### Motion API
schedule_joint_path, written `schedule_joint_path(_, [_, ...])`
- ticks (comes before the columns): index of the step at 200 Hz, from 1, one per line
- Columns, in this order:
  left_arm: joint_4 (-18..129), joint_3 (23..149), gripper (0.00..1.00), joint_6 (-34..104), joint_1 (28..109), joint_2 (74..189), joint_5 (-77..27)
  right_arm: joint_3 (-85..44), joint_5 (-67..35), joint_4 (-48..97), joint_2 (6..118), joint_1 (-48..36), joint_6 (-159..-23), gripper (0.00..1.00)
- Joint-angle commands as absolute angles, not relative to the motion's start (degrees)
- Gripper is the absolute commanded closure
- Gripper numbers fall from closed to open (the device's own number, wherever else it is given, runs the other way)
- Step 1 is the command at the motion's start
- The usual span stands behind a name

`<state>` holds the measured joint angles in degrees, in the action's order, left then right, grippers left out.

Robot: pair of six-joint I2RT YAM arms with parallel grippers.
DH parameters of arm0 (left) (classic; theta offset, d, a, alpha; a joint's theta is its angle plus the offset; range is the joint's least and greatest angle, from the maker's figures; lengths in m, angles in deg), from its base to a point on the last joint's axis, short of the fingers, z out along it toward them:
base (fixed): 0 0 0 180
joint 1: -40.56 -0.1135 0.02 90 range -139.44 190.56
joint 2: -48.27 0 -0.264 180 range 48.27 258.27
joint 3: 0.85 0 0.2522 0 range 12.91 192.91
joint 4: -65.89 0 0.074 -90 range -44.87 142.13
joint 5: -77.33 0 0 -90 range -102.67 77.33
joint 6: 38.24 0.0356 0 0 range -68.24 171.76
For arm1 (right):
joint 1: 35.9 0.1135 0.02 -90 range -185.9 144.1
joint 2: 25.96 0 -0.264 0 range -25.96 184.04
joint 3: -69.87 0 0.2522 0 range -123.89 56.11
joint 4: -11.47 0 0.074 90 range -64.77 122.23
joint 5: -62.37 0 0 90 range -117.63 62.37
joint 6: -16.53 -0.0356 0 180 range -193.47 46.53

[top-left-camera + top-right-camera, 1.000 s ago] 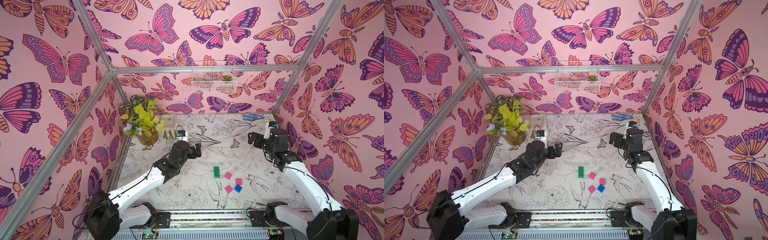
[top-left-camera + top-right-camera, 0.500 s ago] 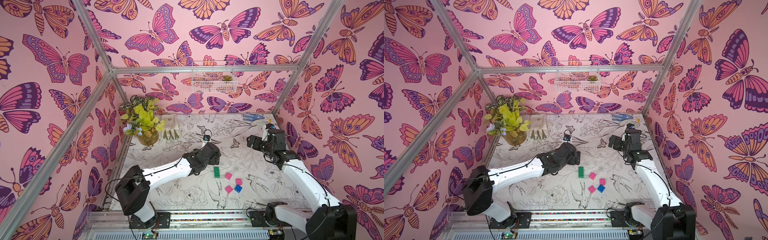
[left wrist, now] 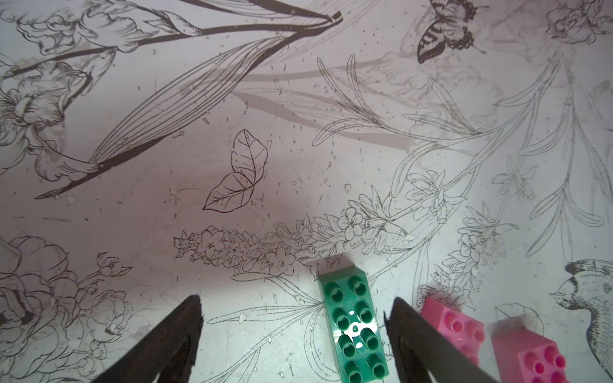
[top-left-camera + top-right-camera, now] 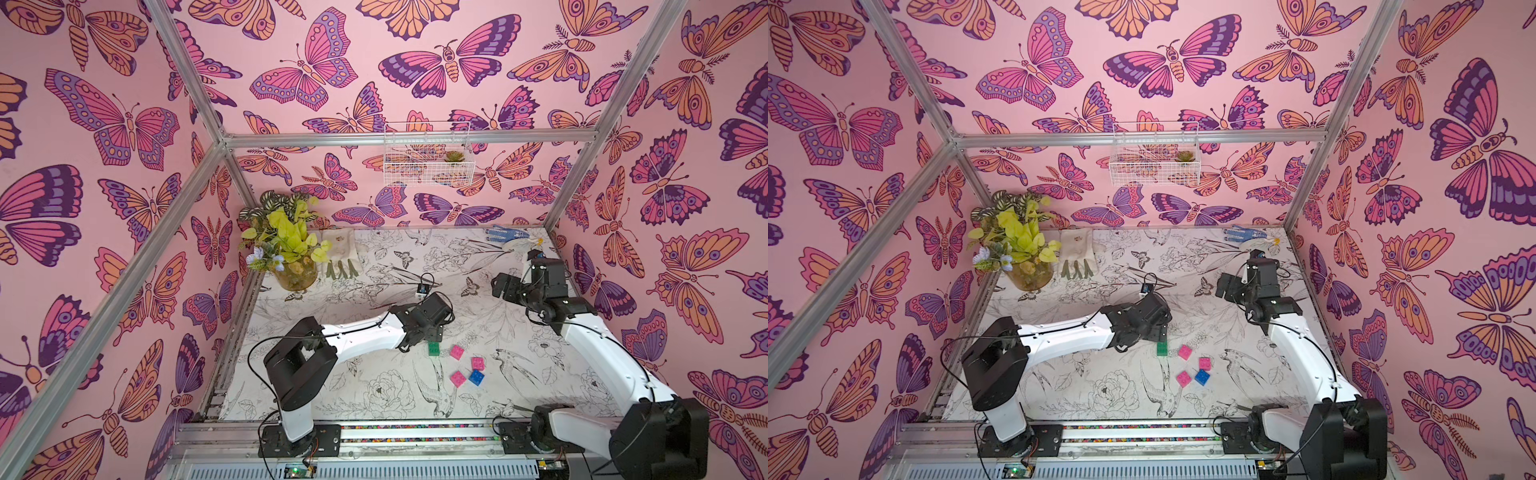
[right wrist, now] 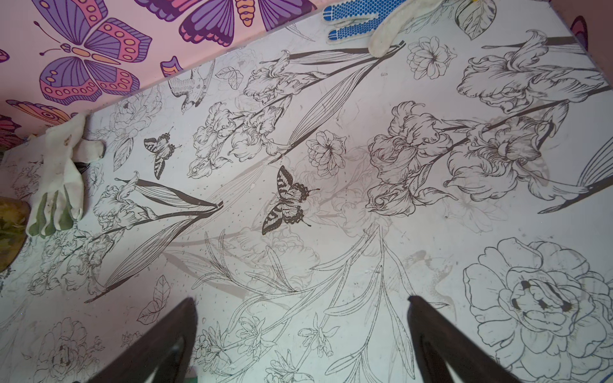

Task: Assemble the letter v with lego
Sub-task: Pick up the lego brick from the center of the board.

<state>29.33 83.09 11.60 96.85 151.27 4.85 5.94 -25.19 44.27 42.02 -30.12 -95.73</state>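
The lego lies loose on the printed table, each brick apart from the others; no letter v shows. The green brick (image 4: 434, 348) (image 4: 1162, 348) is leftmost. To its right lie three pink bricks (image 4: 456, 351) (image 4: 478, 363) (image 4: 458, 378) and a blue brick (image 4: 476, 376). My left gripper (image 4: 435, 336) hangs low over the green brick's far end. In the left wrist view it (image 3: 295, 300) is open, and the green brick (image 3: 353, 325) lies between the fingers, closer to the one beside a pink brick (image 3: 454, 326). My right gripper (image 4: 498, 286) (image 5: 302, 300) is open and holds nothing, far back on the right.
A potted plant (image 4: 291, 249) stands at the back left with a white glove (image 4: 338, 253) beside it. A blue-dotted glove (image 4: 505, 235) lies at the back right. A wire basket (image 4: 428, 160) hangs on the back wall.
My left arm has swung right and lowered from the table's left middle to the green brick, and its jaws have narrowed slightly. The right arm has barely moved.
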Motion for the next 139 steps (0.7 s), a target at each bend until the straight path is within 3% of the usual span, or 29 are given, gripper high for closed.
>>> schedule_joint_path(1, [26.7, 85.1, 0.14, 9.3, 97.7, 153.4, 2.5, 4.5, -24.5, 45.0, 42.0, -29.6, -95.5, 0.01])
schedule_joint_path(94, [25.0, 86.9, 0.17, 0.3, 101.6, 159.2, 4.1, 4.7, -23.6, 45.0, 42.0, -29.5, -95.8, 0.01])
schedule_joint_path(139, [24.7, 88.7, 0.25, 0.6, 101.6, 161.5, 3.3, 4.9, -23.1, 44.7, 42.1, -29.6, -96.2, 0.01])
